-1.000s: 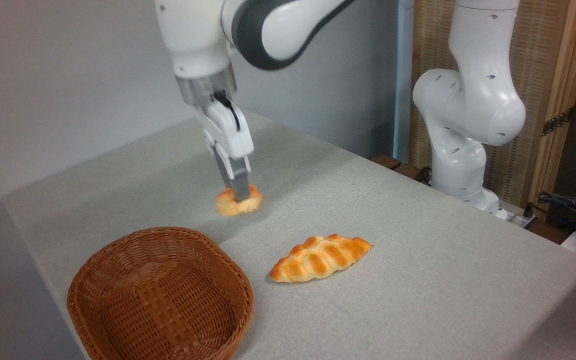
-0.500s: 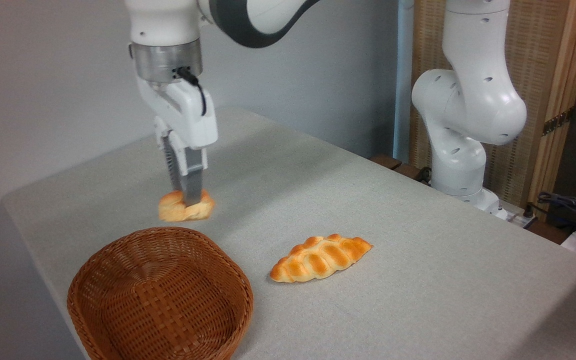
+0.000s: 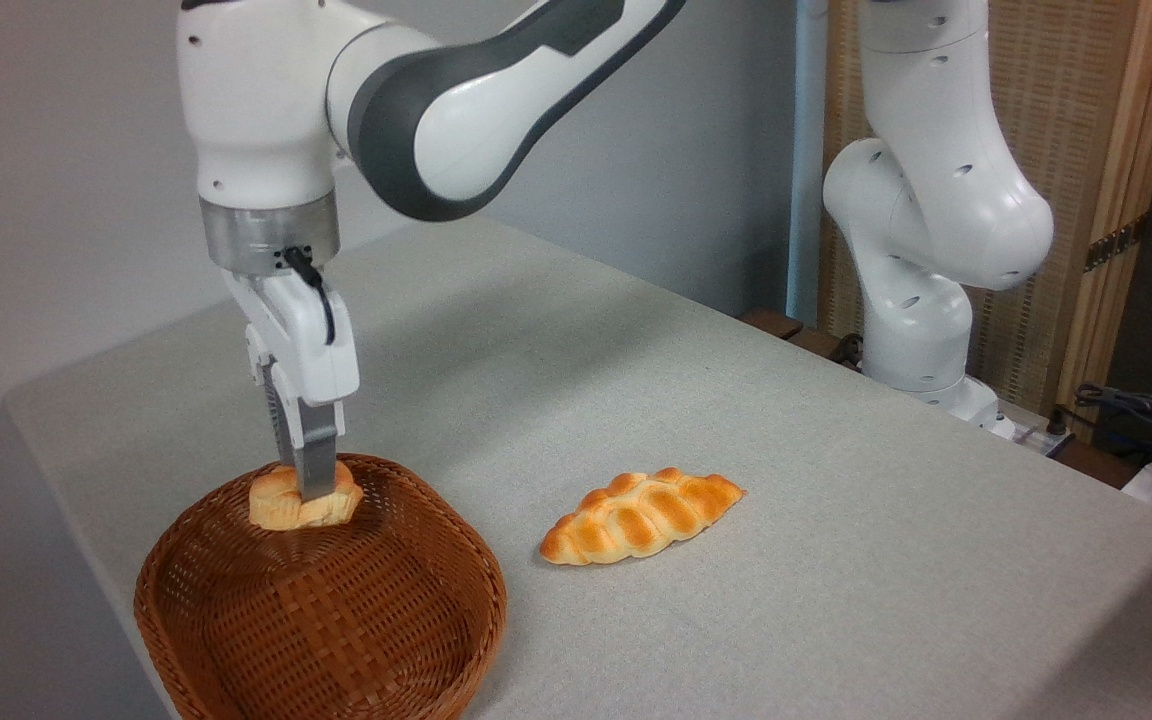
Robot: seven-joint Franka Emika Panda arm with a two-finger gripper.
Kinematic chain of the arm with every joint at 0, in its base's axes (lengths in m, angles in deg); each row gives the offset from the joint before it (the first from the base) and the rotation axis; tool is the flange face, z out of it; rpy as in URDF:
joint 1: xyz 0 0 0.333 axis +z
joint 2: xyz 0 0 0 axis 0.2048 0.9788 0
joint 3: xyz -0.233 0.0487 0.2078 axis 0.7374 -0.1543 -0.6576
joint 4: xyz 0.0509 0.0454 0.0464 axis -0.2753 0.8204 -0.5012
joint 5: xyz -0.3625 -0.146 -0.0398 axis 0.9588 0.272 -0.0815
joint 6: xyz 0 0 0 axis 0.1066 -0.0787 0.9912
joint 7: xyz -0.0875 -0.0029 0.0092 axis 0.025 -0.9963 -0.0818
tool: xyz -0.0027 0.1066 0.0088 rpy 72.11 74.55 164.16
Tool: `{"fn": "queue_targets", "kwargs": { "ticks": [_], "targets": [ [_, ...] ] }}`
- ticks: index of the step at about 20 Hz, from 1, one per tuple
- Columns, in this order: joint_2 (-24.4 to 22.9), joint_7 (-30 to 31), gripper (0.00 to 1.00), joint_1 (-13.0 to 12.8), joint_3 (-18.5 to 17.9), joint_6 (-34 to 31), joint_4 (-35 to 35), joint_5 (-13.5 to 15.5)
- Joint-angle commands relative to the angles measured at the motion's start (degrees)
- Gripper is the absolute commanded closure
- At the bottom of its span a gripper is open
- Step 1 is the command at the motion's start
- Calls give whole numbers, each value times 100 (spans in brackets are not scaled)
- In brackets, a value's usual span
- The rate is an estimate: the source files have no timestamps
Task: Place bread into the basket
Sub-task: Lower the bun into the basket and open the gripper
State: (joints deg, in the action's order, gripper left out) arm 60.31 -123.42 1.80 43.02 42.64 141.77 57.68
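Observation:
The bread (image 3: 281, 500), a small orange-golden bun with a knobbly top, hangs just over the far inner part of the basket (image 3: 406, 640). My gripper (image 3: 311, 490) points straight down and is shut on the bun, one grey finger crossing its front. The basket is a shallow reddish-brown wicker oval at the table's front left, and I see nothing lying in it. Whether the bun touches the wicker I cannot tell.
A longer braided golden loaf (image 3: 641, 516) lies on the grey tablecloth to the right of the basket. The arm's white base (image 3: 921, 330) stands at the back right, with cables (image 3: 1136, 415) beside it. The table's left edge runs close to the left of the basket.
The gripper has carried the bun left and toward the front, from over the bare cloth behind the basket to above the basket's far inner part.

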Motion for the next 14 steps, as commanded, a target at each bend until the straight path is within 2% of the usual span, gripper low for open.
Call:
{"fn": "queue_targets", "kwargs": {
  "ticks": [1, 2, 4, 9, 11, 14],
  "targets": [
    [158, -161, 10, 43, 105, 80, -130, 50],
    [167, -187, 5, 43, 106, 80, -121, 59],
    [167, -188, 0, 43, 140, 80, -121, 59],
    [70, -153, 0, 166, 141, 45, -138, 59],
    [-227, -117, 0, 210, 132, -113, -130, 120],
    [-737, -109, 0, 412, 141, -1200, -130, 121]
  ]
}}
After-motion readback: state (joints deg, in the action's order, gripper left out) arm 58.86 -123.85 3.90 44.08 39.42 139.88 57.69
